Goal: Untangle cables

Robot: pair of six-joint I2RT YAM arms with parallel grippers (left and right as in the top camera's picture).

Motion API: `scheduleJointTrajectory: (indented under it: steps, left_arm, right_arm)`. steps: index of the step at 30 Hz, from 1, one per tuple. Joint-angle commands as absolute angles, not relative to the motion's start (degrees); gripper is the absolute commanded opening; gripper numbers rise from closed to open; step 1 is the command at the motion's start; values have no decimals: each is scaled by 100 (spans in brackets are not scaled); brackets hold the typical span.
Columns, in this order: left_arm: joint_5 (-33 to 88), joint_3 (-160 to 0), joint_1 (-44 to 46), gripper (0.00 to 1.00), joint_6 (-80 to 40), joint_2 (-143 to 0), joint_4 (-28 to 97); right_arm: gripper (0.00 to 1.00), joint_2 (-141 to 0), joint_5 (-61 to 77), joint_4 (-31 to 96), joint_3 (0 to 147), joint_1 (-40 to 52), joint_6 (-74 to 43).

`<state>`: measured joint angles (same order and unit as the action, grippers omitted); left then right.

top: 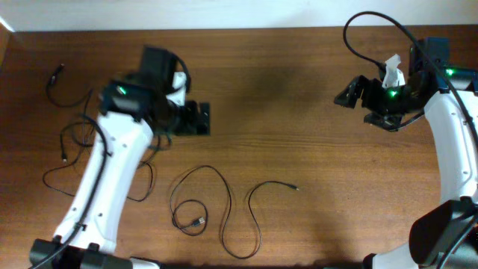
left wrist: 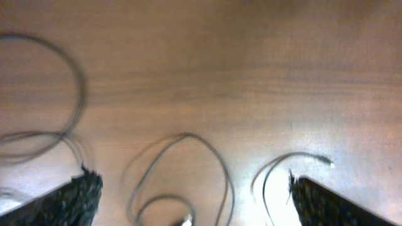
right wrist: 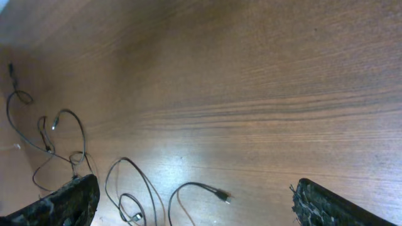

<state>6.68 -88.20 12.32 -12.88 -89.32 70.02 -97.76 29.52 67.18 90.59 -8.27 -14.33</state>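
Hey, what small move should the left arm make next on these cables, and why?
Probably lower the left gripper toward the cable loop just ahead of it. Its jaws are open and empty, and that loop lies loose on the table nearest this arm. The right gripper sits far off, also open.

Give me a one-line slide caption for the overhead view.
Two arms, left claw and right claw open, above a wooden table with thin black cables lying in loose loops.
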Motion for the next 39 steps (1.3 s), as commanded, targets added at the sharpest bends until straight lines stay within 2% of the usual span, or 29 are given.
scheduleJointTrajectory:
  steps: [1, 5, 12, 13, 14, 17, 19, 22, 25, 29, 31, 33, 34, 39]
  left_arm:
    - [733, -7369, 1767, 99, -1857, -8182, 6423]
    - [989, -6543, 2268, 100, -1863, -8147, 6224]
    - [1413, -5144, 3284, 83, -2167, -8152, 5415]
    - [1420, -4954, 3404, 73, -2167, -8154, 5286]
    - [1415, -4803, 3507, 71, -2167, -8167, 5157]
    - [1184, -4421, 3586, 64, -2246, -8180, 4777]
    - [1011, -4049, 3586, 54, -2359, -8224, 4353]
    - [1011, -3935, 3586, 51, -2359, -8399, 4143]
    - [1013, -3935, 3586, 43, -2357, -8624, 4062]
    - [1118, -3948, 3586, 40, -2353, -9017, 3854]
    - [1118, -3948, 3586, 29, -2353, -9021, 3839]
    - [1114, -3964, 3583, 7, -2349, -9019, 3861]
    - [1114, -3977, 3583, 0, -2303, -9021, 3861]
    - [1111, -4746, 3503, 0, -1903, -9019, 4394]
  right_arm:
    - [99, -9786, 2775, 6685, 9089, -827, -1350]
    - [99, -9786, 2775, 6663, 9087, -827, -1350]
    - [99, -9789, 2775, 6661, 9087, -827, -1350]
    - [99, -9786, 2775, 6663, 9087, -825, -1350]
    - [99, -9786, 2775, 6667, 9087, -825, -1350]
    - [99, -9786, 2775, 6670, 9087, -821, -1350]
    - [99, -9786, 2775, 6670, 9087, -821, -1350]
    - [99, -9786, 2775, 6670, 9087, -821, -1350]
    - [99, -9786, 2775, 6670, 9085, -821, -1350]
    - [99, -9789, 2775, 6685, 9085, -821, -1350]
    - [99, -9786, 2775, 6687, 9085, -821, -1350]
    - [99, -9786, 2775, 6687, 9085, -821, -1347]
    - [99, -9789, 2775, 6687, 9085, -821, -1347]
    - [99, -9789, 2775, 6689, 9085, -821, -1347]
